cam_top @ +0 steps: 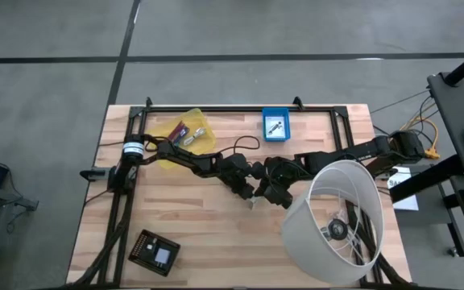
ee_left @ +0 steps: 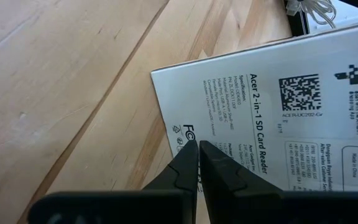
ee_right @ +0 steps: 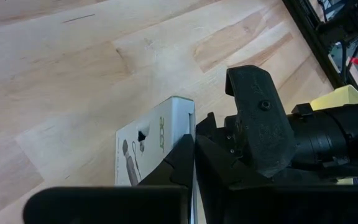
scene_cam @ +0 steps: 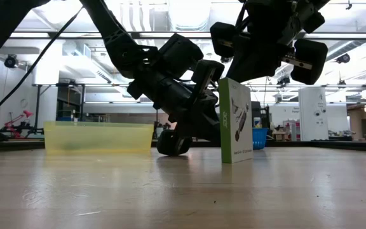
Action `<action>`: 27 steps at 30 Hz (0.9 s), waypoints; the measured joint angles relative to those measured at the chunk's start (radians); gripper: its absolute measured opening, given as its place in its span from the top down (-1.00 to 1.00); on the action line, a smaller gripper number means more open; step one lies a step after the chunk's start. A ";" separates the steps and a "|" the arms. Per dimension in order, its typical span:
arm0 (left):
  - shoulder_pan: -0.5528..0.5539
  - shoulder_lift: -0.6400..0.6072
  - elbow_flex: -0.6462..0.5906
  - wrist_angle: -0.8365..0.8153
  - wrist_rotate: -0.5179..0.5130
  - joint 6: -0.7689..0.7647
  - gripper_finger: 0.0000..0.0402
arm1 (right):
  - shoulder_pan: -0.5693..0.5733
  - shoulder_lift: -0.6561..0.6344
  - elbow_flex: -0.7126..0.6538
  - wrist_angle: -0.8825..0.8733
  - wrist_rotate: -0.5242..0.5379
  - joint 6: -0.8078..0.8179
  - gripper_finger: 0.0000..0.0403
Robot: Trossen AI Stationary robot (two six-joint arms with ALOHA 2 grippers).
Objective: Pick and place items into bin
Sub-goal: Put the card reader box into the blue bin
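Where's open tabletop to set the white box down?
Bare wood lies left of centre, between the yellow bin and the black square device. Crowded: mid-table, where both pincers meet at the white box, and the lampshade corner.

The scene is lit evenly from overhead; ceiling lights (scene_cam: 189,13) are blown out, and arms are silhouetted.
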 joint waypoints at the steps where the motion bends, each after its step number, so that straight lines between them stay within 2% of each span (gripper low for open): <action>1: 0.000 0.000 0.000 0.000 0.000 0.000 1.00 | 0.000 0.000 0.000 0.000 0.000 0.000 0.96; 27: 0.000 0.000 -0.002 0.006 0.002 0.002 1.00 | 0.001 -0.004 -0.002 0.020 0.000 0.045 0.95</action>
